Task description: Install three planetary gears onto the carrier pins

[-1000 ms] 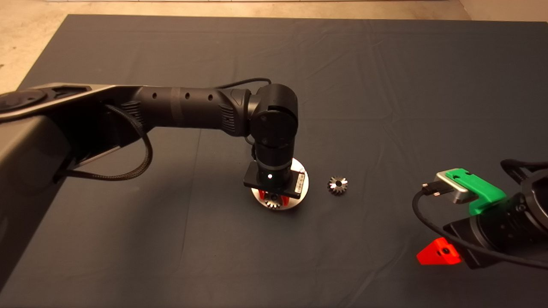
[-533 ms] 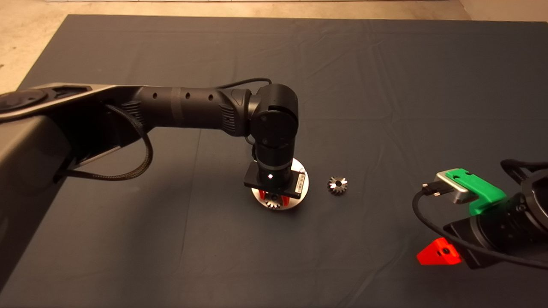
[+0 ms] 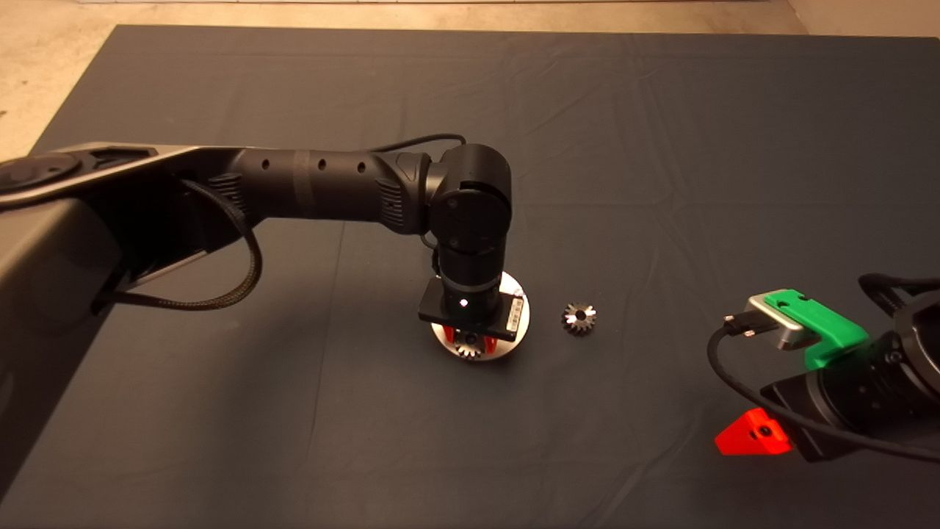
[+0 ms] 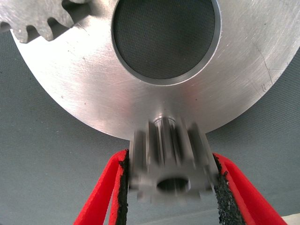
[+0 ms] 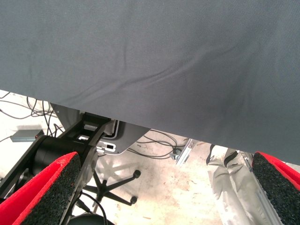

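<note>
My left gripper (image 3: pixel 468 344) stands over the near rim of the white disc (image 3: pixel 496 353), pointing straight down. In the left wrist view it (image 4: pixel 171 158) is opening to let go of a planetary gear (image 4: pixel 171 161) between its fingers, just at the edge of the disc (image 4: pixel 89 89). A second gear (image 4: pixel 35 18) sits on the disc at its far side. A third gear (image 3: pixel 579 318) lies flat on the mat, right of the disc. One carrier pin shows just beyond the gear between my fingers. My right gripper (image 3: pixel 755 432) waits at the lower right, open and holding nothing.
The dark mat (image 3: pixel 661 147) covers the table and has a few creases. The right wrist view shows the mat's edge (image 5: pixel 154 126), with floor, cables, a chair base (image 5: pixel 110 187) and a person's legs (image 5: pixel 229 180) beyond it.
</note>
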Controlling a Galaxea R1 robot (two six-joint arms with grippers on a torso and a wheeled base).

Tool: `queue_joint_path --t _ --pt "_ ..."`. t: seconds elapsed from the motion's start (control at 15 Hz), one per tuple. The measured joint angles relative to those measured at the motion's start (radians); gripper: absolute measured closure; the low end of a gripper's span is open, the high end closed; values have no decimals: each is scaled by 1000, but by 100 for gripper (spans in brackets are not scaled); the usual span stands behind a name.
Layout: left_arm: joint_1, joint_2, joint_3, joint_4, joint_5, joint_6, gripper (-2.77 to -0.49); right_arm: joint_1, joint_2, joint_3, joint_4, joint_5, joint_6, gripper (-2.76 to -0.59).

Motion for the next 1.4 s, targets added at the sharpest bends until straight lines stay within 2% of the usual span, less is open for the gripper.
queue_joint_path --t 0.53,0.67,0.73,0.8,0.87,0.93,1.0,1.2,1.27,1.4 --pt "0 -6 0 -2 -12 -1 -138 0 0 0 0 0 0 -273" --pt "-10 -14 0 -2 -12 -4 -146 0 0 0 0 0 0 -273" --pt "-31 -17 1 -3 -13 -9 -148 0 0 0 0 0 0 -273" --pt "-64 -23 3 -2 -13 -13 -160 0 0 0 0 0 0 -273" --pt "-98 -29 3 -2 -12 -20 -162 0 0 0 0 0 0 -273" --pt "-121 -34 6 -1 -13 -27 -162 0 0 0 0 0 0 -273" --pt "-130 -42 17 -2 -13 -42 -172 0 0 0 0 0 0 -273" --pt "-132 -89 85 -2 -13 -110 -176 0 1 0 0 0 0 -273" --pt "-132 -113 122 -2 -12 -145 -186 0 3 0 0 0 0 -273" --pt "-139 -153 212 -2 -12 -213 -190 0 11 -6 0 -1 0 -273"
